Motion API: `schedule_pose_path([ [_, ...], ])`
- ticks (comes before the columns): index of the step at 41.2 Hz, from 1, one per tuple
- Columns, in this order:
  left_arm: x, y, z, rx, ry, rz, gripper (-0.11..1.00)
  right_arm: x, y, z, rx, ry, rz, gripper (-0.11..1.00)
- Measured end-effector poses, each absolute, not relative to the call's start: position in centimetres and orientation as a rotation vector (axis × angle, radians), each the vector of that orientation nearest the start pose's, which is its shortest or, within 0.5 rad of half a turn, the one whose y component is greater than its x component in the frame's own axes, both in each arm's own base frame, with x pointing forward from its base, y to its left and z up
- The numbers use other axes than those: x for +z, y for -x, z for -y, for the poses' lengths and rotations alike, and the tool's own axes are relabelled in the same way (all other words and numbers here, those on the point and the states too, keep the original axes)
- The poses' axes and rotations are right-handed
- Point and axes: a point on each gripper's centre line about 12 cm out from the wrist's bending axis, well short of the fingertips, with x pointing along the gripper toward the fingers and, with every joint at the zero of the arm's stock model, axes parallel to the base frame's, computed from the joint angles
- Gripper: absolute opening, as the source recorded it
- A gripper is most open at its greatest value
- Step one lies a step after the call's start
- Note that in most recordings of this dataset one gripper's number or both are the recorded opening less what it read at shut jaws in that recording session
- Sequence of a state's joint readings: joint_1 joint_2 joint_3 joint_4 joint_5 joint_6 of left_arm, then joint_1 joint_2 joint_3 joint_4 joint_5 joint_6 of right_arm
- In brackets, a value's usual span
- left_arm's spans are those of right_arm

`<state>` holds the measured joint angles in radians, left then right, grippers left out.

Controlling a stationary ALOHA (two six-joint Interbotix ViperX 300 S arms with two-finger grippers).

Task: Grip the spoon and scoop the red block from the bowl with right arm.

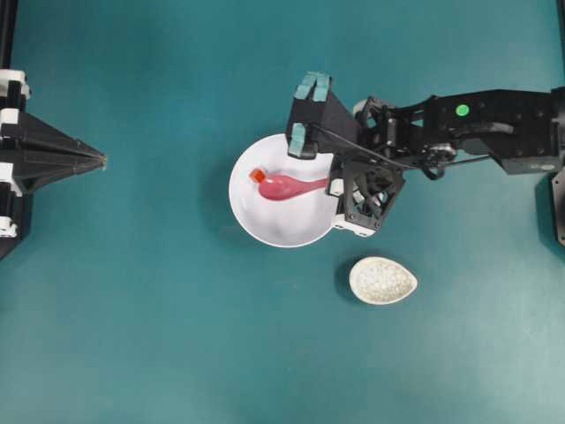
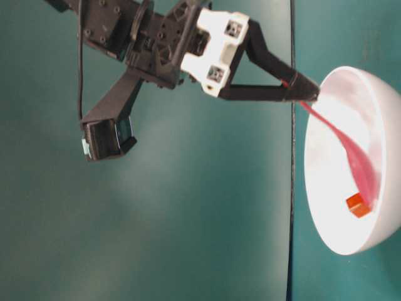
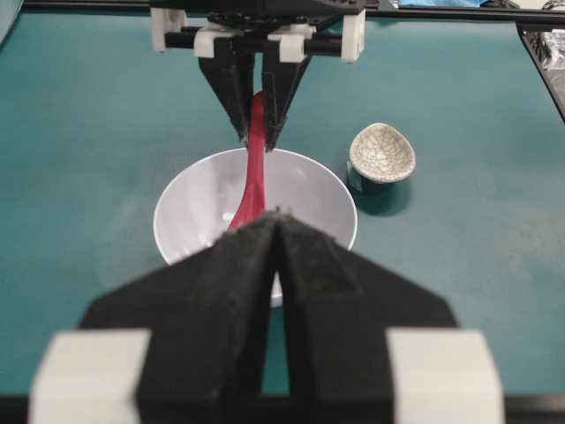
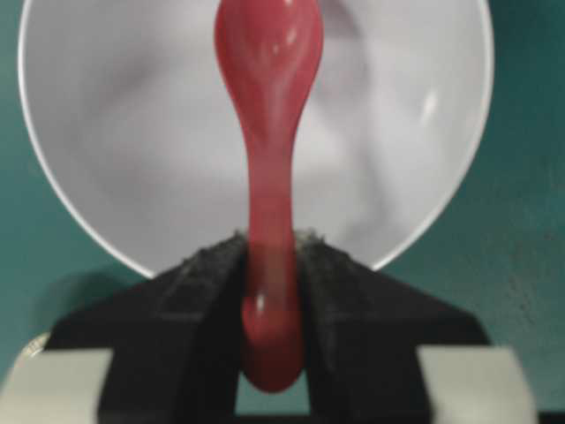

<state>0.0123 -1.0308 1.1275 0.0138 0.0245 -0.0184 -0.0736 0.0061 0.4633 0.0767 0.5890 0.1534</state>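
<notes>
The right gripper point(image 4: 269, 291) pinches the handle of the pink spoon point(image 1: 290, 186). The spoon's long axis runs from the gripper into the white bowl point(image 1: 282, 231), scoop toward the far wall, beside the red block point(image 1: 257, 175). The left gripper point(image 3: 275, 231) sits closed and empty, well apart across open teal table point(image 1: 159, 336). 1 speckled dish point(image 1: 382, 280) lies near the bowl.

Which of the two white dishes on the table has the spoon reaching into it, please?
The large plain round bowl does; the small speckled egg-shaped dish sits apart, untouched.
</notes>
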Motion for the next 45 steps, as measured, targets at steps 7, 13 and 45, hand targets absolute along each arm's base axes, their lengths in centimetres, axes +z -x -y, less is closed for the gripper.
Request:
schedule_pose_path([
  [7, 28.9, -18.9, -0.2, 0.014, 0.021, -0.121, 0.0, 18.7, -38.5, 2.3, -0.143, -0.258, -1.04, 0.22],
  [13, 28.9, -19.0, -0.2, 0.014, 0.024, -0.123, 0.0, 18.7, -38.6, 2.3, -0.143, -0.258, -1.034, 0.22],
  [45, 28.9, -19.0, -0.2, 0.014, 0.016, -0.123, 0.0, 18.1, -38.0, 3.4, -0.209, -0.337, -1.087, 0.22],
])
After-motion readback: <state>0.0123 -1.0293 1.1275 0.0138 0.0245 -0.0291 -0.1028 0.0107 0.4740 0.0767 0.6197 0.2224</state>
